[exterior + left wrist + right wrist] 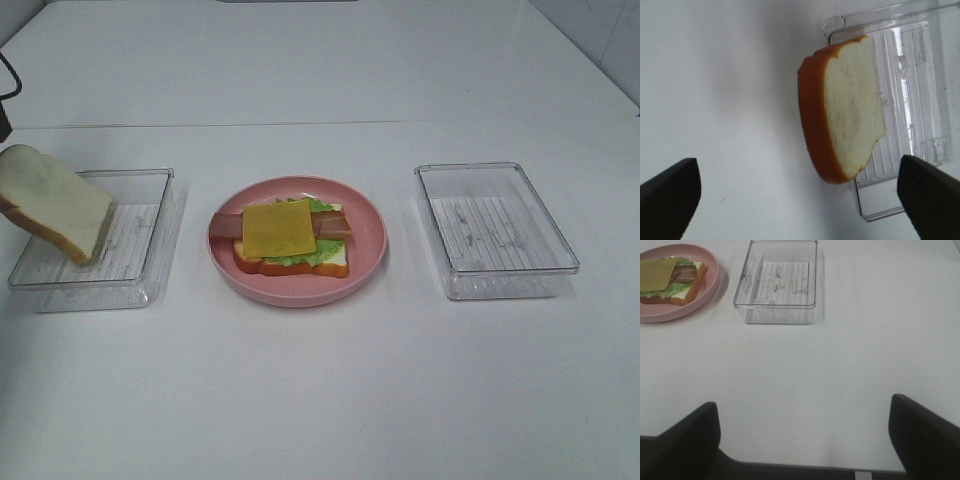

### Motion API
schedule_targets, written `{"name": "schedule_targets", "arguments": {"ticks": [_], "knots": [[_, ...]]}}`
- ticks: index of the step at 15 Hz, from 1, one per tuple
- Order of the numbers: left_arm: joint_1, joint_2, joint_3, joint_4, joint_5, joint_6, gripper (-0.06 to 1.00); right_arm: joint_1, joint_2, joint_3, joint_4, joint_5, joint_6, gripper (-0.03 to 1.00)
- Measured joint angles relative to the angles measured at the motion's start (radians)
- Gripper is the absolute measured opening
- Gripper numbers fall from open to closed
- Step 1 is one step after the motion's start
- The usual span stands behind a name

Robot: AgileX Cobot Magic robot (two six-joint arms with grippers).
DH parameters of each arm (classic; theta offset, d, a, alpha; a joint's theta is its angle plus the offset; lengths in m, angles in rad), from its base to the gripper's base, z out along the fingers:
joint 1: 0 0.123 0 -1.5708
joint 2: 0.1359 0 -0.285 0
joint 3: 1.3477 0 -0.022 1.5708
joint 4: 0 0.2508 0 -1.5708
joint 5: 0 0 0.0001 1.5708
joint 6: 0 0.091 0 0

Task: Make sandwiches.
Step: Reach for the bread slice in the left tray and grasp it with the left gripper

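Note:
On the round pink plate (372, 243) lies an open stack: a bread slice (335, 264) at the bottom, green lettuce (298, 259), bacon strips (331, 225) and a yellow-orange cheese square (279, 227) on top. The same stack (671, 282) shows in the right wrist view. A second bread slice (55, 205) (850, 110) leans tilted over the left wall of the left clear tray (137, 243) (920, 100). My left gripper (800, 200) hangs open near that slice, touching nothing. My right gripper (802, 440) is open over bare table, well short of the plate (710, 287).
An empty clear tray (495, 232) (780, 290) stands right of the plate. The white table's front edge shows just under the right gripper. Only a bit of the left arm appears in the exterior high view.

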Motion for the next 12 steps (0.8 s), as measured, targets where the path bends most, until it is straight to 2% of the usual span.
{"name": "schedule_targets", "arguments": {"ticks": [1, 2, 4, 9, 12], "knots": [[0.0, 0.043, -0.022, -0.034, -0.001, 0.01, 0.99, 0.0, 0.0, 0.0, 0.0, 0.0, 0.0, 0.88], [0.0, 0.106, -0.043, -0.105, 0.0, 0.025, 0.99, 0.0, 0.0, 0.0, 0.0, 0.0, 0.0, 0.88], [0.0, 0.158, -0.047, -0.153, 0.0, 0.036, 0.99, 0.0, 0.0, 0.0, 0.0, 0.0, 0.0, 0.88], [0.0, 0.209, -0.047, -0.208, 0.0, 0.055, 0.99, 0.0, 0.0, 0.0, 0.0, 0.0, 0.0, 0.88], [0.0, 0.21, -0.047, -0.226, 0.0, 0.069, 0.89, 0.0, 0.0, 0.0, 0.0, 0.0, 0.0, 0.88]]}}
